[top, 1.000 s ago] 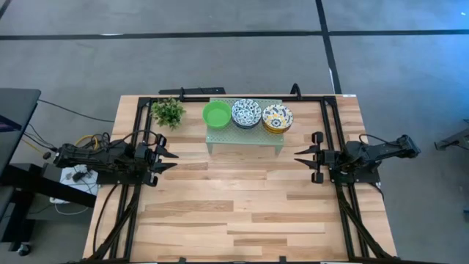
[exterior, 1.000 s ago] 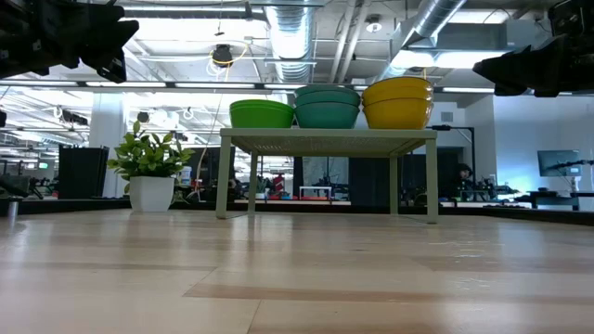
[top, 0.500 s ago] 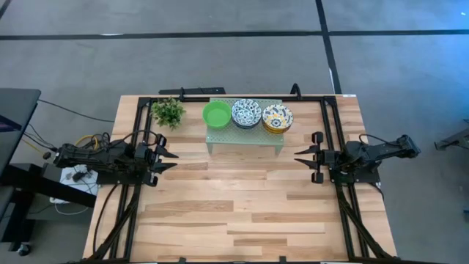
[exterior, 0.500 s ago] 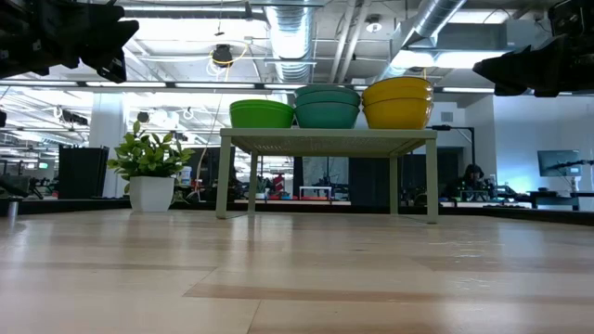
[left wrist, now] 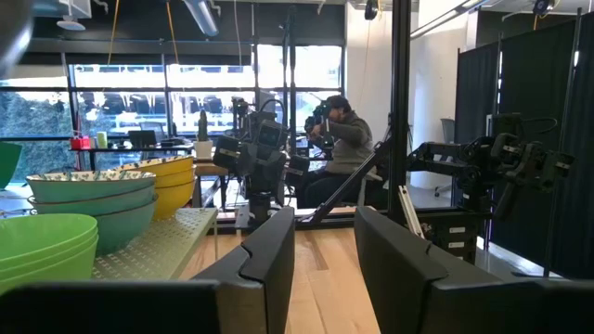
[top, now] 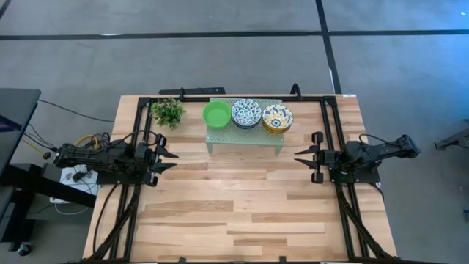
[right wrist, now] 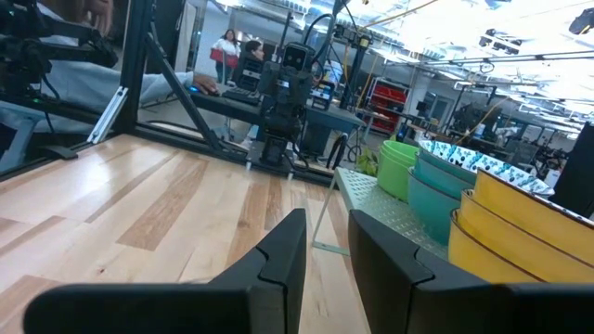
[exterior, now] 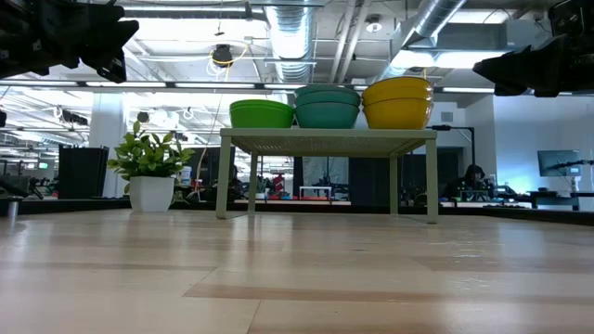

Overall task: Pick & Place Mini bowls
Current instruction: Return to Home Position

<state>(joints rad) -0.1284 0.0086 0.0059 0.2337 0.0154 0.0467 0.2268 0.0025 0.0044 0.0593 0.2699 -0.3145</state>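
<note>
Three stacks of mini bowls sit in a row on a pale green perforated rack [top: 245,133] at the table's far middle: plain green [top: 216,114], white with blue pattern [top: 246,113], yellow-and-blue [top: 277,117]. The low view shows their outsides as green [exterior: 262,113], teal [exterior: 327,106] and yellow [exterior: 398,101]. My left gripper [top: 170,155] hovers open over the table's left side, level with the rack's near edge. My right gripper [top: 300,156] hovers open over the right side, facing it. Both are well apart from the bowls.
A small green plant in a white pot [top: 168,111] stands left of the rack at the far edge. A black frame [top: 328,132] runs along the table's sides and far edge. Bare wood [top: 242,205] spreads between the arms and toward the near edge. A person [left wrist: 343,148] sits beyond the table.
</note>
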